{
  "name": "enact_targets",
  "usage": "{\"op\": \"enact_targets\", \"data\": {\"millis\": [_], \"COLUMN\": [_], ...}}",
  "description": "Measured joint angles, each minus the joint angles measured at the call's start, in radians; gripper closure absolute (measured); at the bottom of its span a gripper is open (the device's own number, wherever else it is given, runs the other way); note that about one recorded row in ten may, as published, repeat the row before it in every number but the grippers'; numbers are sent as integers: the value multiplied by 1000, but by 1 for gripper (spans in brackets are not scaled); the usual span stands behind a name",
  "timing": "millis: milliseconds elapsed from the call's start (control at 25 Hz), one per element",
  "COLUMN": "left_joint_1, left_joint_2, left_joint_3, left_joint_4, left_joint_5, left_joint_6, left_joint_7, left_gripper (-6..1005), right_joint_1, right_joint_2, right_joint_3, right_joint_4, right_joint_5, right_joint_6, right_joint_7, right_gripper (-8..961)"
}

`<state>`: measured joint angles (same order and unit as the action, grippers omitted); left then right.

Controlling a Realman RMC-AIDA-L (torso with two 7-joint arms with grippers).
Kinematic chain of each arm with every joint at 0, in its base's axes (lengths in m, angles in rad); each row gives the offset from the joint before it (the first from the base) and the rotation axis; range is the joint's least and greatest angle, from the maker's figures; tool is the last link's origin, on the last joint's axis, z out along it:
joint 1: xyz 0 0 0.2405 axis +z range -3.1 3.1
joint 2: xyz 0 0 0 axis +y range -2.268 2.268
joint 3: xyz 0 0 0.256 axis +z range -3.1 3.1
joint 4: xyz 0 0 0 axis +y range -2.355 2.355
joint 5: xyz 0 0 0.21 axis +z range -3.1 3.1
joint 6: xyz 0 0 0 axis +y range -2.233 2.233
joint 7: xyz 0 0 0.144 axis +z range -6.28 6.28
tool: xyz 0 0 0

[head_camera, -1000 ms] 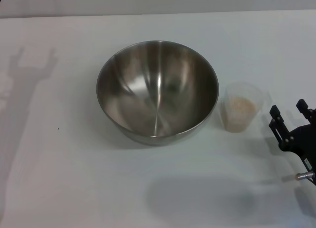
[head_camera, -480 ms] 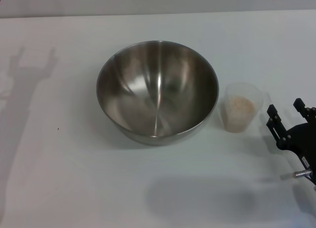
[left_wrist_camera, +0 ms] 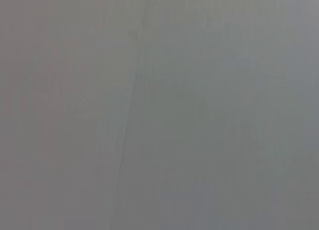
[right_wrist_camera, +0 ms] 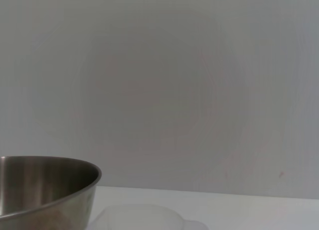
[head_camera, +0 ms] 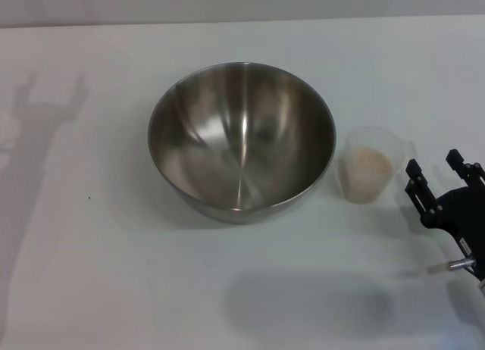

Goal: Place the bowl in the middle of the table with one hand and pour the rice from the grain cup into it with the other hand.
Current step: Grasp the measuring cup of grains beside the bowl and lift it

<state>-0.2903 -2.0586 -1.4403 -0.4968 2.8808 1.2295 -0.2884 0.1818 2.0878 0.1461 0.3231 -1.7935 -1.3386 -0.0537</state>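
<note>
One plain white flat table [head_camera: 91,274] carries one large round stainless-steel bowl [head_camera: 242,140], standing upright near its middle with nothing inside. Just beside the bowl, on the robot's right, stands one small translucent plastic grain cup [head_camera: 370,165] holding a pale mass of rice [head_camera: 367,164]. One black right gripper [head_camera: 439,177] hovers near the cup, apart from it, fingers partly open and holding nothing. The right wrist view catches the bowl's outer wall [right_wrist_camera: 47,190] and the cup's rim [right_wrist_camera: 139,217] against a grey wall. The left wrist view shows only blank grey. No writing can be read.
</note>
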Motion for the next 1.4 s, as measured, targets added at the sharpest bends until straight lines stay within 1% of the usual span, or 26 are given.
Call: {"op": "enact_targets", "data": {"millis": [1400], "left_joint_1": [31], "left_joint_2": [0], "left_joint_3": [8], "left_joint_4": [-7], "left_joint_5": [0], "left_joint_6": [30], "left_joint_7": [-11], "left_gripper": [138], "right_joint_1": [33], "right_joint_2": [-3], "right_joint_3": [8], "right_joint_4": [-20], "right_joint_5": [0], "right_joint_6": [39], "right_joint_7": [0], "right_gripper": [327]}}
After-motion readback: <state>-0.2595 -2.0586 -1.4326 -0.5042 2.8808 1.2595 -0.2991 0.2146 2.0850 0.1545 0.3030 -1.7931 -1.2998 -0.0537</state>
